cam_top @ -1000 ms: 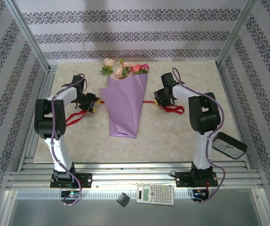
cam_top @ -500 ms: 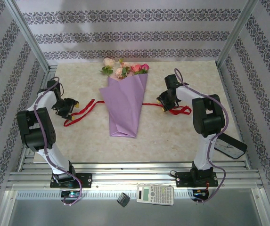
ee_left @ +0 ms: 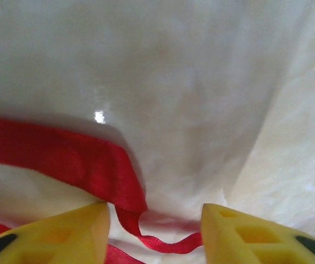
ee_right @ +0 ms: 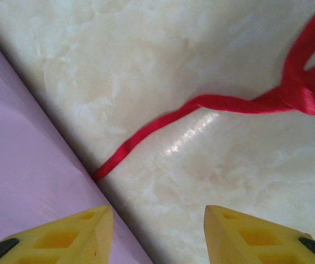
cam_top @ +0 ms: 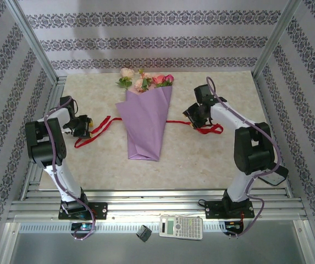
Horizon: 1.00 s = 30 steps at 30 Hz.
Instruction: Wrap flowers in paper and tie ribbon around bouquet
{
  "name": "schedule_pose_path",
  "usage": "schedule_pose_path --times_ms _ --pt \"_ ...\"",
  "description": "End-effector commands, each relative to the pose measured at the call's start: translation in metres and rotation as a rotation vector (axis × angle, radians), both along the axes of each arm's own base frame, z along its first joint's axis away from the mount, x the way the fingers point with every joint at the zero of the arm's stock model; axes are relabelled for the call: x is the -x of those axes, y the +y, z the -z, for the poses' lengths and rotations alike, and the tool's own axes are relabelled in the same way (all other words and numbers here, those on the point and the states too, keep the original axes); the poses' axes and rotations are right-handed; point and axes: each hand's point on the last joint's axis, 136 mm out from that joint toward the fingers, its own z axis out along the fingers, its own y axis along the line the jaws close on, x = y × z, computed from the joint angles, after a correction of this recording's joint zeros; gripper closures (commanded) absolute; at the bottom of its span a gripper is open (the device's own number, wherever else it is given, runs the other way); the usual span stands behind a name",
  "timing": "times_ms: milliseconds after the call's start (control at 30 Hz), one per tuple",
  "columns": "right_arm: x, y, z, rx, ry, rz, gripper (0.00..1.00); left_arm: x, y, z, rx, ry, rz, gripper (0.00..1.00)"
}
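The bouquet lies mid-table, a long purple paper cone with the flowers sticking out of its far wide end. The red ribbon passes under the cone and trails out on both sides. My left gripper sits low over the left tail; in the left wrist view the left gripper is open, with a ribbon strand lying loose between the fingers. Right of the cone, my right gripper is open and holds nothing. In the right wrist view the right gripper hovers at the paper edge, where the ribbon emerges.
A calculator and a small black object lie on the near ledge by the arm bases. A dark flat object sits at the right edge behind the right arm. Metal frame posts and patterned walls enclose the table.
The left arm drew back to the left, away from the cone, and its gripper now sits over the left ribbon tail. The right gripper went from shut to open and shifted slightly right.
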Motion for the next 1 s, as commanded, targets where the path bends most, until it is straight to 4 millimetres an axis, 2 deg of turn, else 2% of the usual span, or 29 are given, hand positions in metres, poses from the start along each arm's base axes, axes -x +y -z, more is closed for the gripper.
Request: schedule_pose_path --times_ms 0,67,133,167,233,300,367,433,500,533,600,700,733,833,900,967 --pt "0.01 0.0 -0.002 0.029 -0.006 -0.021 0.53 -0.017 -0.008 0.019 0.035 -0.038 -0.043 0.79" --pt "0.012 0.002 -0.005 0.04 -0.011 -0.043 0.54 -0.029 -0.005 0.019 0.033 -0.077 -0.044 1.0" --pt "0.015 0.001 -0.006 0.054 -0.014 -0.059 0.55 -0.044 0.0 0.008 0.012 -0.128 -0.036 1.0" --pt "0.017 0.0 -0.008 0.061 -0.018 -0.063 0.55 -0.057 0.003 -0.005 -0.001 -0.179 -0.031 1.0" --pt "0.019 -0.004 -0.012 0.082 -0.03 -0.076 0.56 -0.079 0.008 -0.04 -0.026 -0.269 -0.02 1.0" --pt "0.02 -0.01 -0.018 0.114 -0.046 -0.092 0.56 -0.096 0.014 -0.091 -0.077 -0.348 0.002 1.0" --pt "0.018 -0.013 -0.022 0.136 -0.064 -0.112 0.56 -0.103 0.013 -0.139 -0.128 -0.414 0.03 1.0" --pt "0.009 -0.003 -0.027 0.1 -0.104 -0.156 0.57 -0.104 0.007 -0.181 -0.165 -0.485 0.043 1.0" --pt "-0.005 0.025 -0.032 0.024 -0.139 -0.237 0.59 -0.107 -0.006 -0.218 -0.17 -0.575 0.059 1.0" --pt "-0.009 0.041 -0.033 -0.016 -0.14 -0.276 0.6 -0.109 -0.012 -0.23 -0.16 -0.607 0.067 1.0" --pt "-0.016 0.089 -0.035 -0.138 -0.151 -0.369 0.65 -0.117 -0.03 -0.256 -0.12 -0.7 0.088 1.0" --pt "-0.006 0.155 -0.024 -0.253 -0.1 -0.466 0.69 -0.137 -0.053 -0.299 -0.052 -0.867 0.101 1.0" --pt "-0.002 0.17 -0.018 -0.268 -0.079 -0.481 0.7 -0.142 -0.062 -0.314 -0.031 -0.916 0.115 1.0" --pt "0.007 0.201 0.007 -0.301 -0.012 -0.484 0.72 -0.157 -0.106 -0.358 0.057 -1.037 0.2 1.0" --pt "0.008 0.211 0.024 -0.283 0.021 -0.492 0.73 -0.158 -0.147 -0.373 0.131 -1.064 0.264 1.0" --pt "0.005 0.219 0.035 -0.298 0.039 -0.489 0.73 -0.155 -0.186 -0.372 0.198 -1.043 0.32 1.0"
